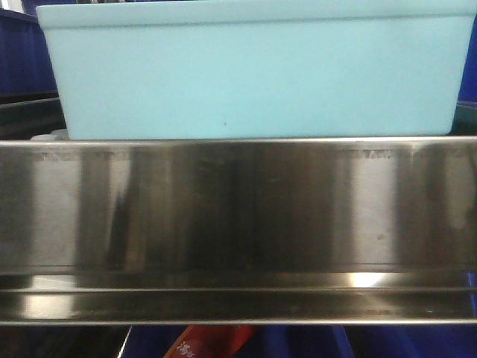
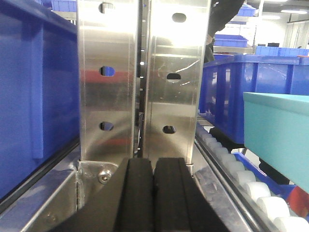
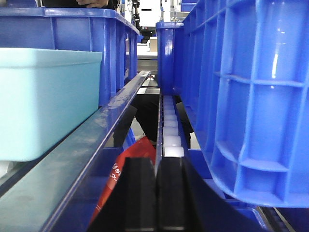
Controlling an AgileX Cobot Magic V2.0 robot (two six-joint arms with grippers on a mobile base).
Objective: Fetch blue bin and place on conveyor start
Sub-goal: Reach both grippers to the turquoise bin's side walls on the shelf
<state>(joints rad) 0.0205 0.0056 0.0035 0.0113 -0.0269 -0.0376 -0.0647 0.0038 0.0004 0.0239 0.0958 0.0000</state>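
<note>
Blue bin (image 1: 253, 74) shows behind the steel rail (image 1: 238, 216).

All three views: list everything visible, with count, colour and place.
steel rail: one, shiny silver, across the front view
blue bin: one, pale turquoise, just behind the rail
ribbed crates: several, dark blue, either side of the bin
rollers: one row, white, beside the bin
steel uprights: two, silver, ahead in the left wrist view
red packet: one, red, below the rail
left gripper: one, black pads, shut
right gripper: one, black pads, shut
</note>
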